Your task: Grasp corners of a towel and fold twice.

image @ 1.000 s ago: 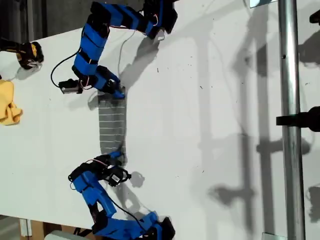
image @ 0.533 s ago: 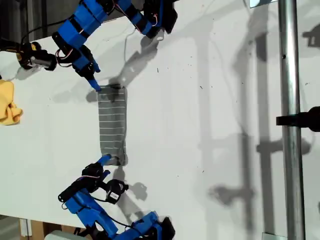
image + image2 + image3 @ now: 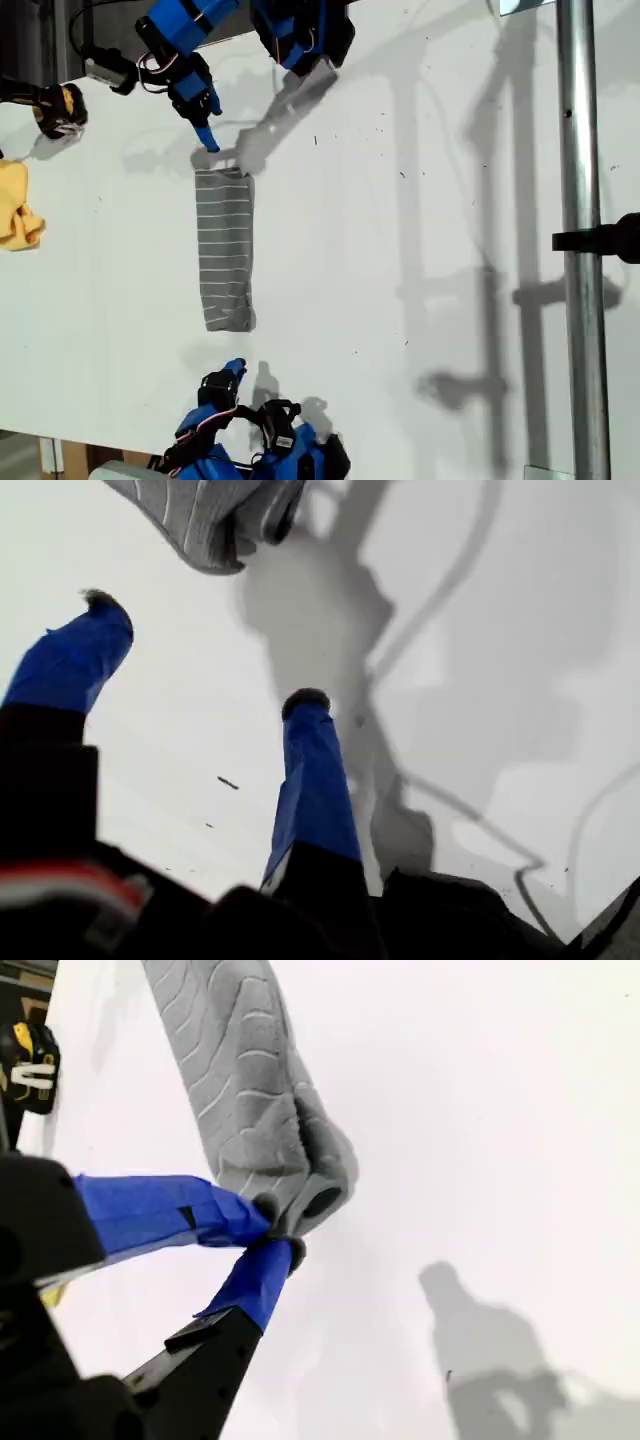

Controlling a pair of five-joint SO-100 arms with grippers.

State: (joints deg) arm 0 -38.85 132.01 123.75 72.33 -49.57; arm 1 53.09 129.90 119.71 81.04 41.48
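Note:
The grey white-striped towel (image 3: 225, 250) lies folded into a narrow strip on the white table, running from top to bottom of the exterior view. Its corners are tucked into the folded ends. My first gripper (image 3: 228, 372) (image 3: 200, 652) is open and holds nothing, a short way off the strip's upper end in the exterior view. My second gripper (image 3: 208, 138) (image 3: 272, 1232) is shut with nothing held. Its tips hover just beyond the lower, rolled end of the strip. Neither gripper touches the cloth in the exterior view.
A yellow cloth (image 3: 18, 205) sits at the exterior view's left edge, with a yellow-and-black tool (image 3: 55, 108) (image 3: 30, 1065) above it. A metal pole (image 3: 580, 240) with a black clamp (image 3: 605, 240) crosses the exterior view's right side.
Both grippers have left the towel's ends and drawn back, one toward the exterior view's top, the other toward its bottom. The towel stays as a narrow strip.

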